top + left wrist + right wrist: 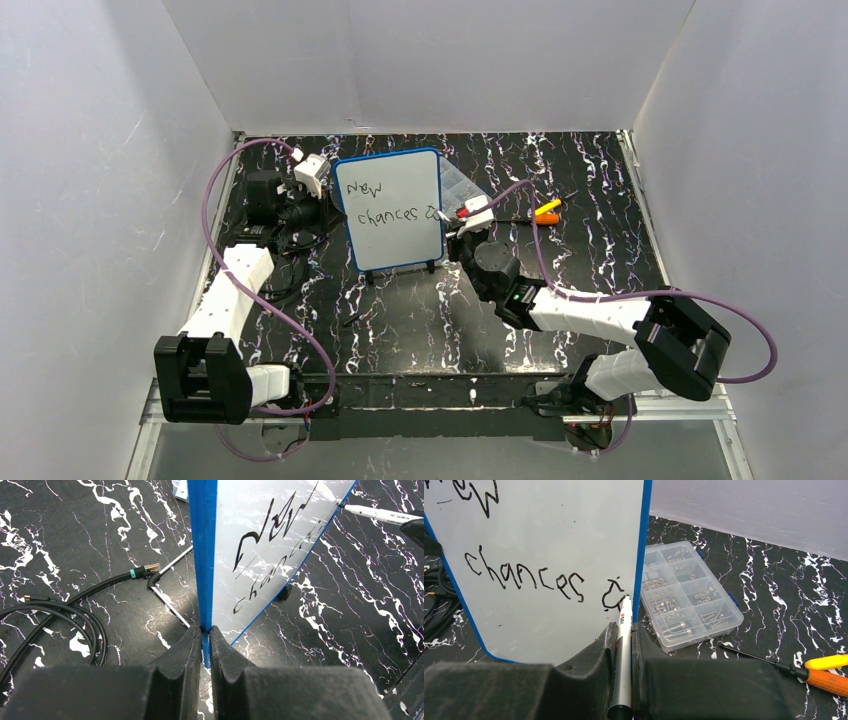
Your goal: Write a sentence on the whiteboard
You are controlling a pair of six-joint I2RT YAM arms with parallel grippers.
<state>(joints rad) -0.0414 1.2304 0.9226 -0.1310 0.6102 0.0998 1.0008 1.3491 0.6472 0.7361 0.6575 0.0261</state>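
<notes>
I see the whiteboard [390,210] standing upright on small black feet at the upper centre of the top view. The left gripper [205,630] is clamped on the board's blue frame at its left edge (one finger on each face). The right gripper [624,630] is closed around a marker [622,645], whose tip touches the board just inside the right frame. The sentence [383,203] reads "New" on the first line and "chances" on the second. One unfinished letter follows, at the marker tip.

Surroundings:
- A clear box [689,595] of small metal parts lies just behind the board's right edge, at the centre of the right wrist view.
- Two screwdrivers, one with an orange handle and one with a yellow handle, lie at the lower right of that view, near the box.
- Black cables [55,615] coil on the table [590,180] at the left of the left wrist view, behind the board.
- In the top view the right gripper is just beyond the board's right edge and leaves the end of the second line visible.
</notes>
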